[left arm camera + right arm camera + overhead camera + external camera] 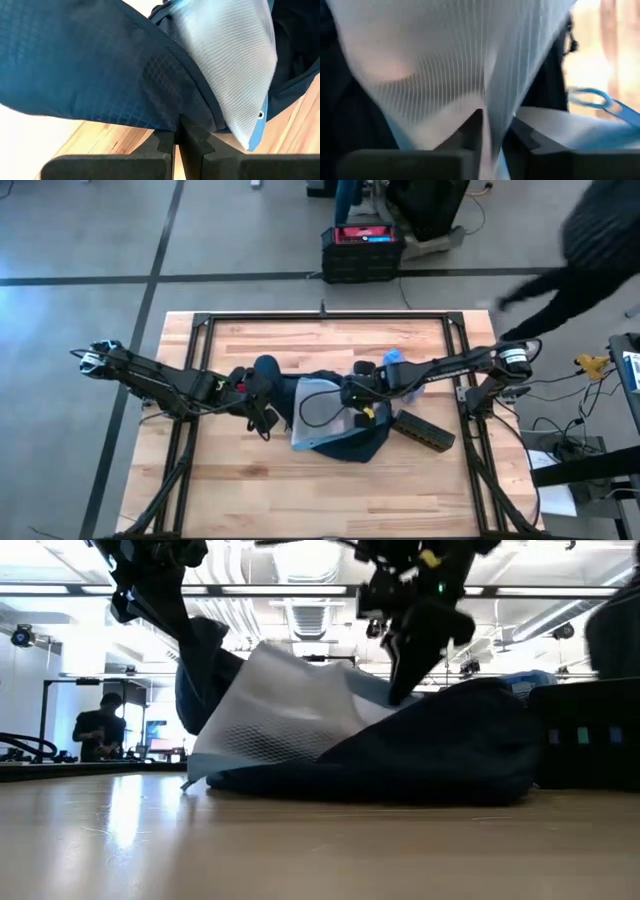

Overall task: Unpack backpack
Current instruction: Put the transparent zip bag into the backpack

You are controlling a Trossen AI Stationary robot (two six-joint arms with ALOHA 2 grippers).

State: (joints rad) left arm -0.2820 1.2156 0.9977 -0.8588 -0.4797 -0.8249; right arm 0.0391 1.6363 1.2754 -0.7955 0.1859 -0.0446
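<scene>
The dark navy backpack [345,444] lies on its side mid-table, its underside on the wood. A pale mesh pouch lies on top of it. My left gripper [262,398] is shut on the backpack's left end, which is raised. My right gripper [358,402] hangs over the middle, pointing steeply down. Its fingers stand slightly apart, so it is open, with the mesh pouch [445,60] running up between them. In the low view the mesh pouch [290,710] slopes up toward that gripper [400,690]. My left gripper pinches a navy fabric edge [176,119] at the backpack's left end between its two fingers, slanting down from the table's left. That end is held up off the wood while the rest lies on the table. My right gripper has the mesh [492,117] between its parted fingers; whether they touch it I cannot tell.
A black oblong thing [425,430] lies on the table right of the backpack, and a pale blue item [395,358] lies behind it. A black box with a red top [362,248] stands on the floor beyond the far edge. A person's dark sleeve [560,280] reaches in at the far right.
</scene>
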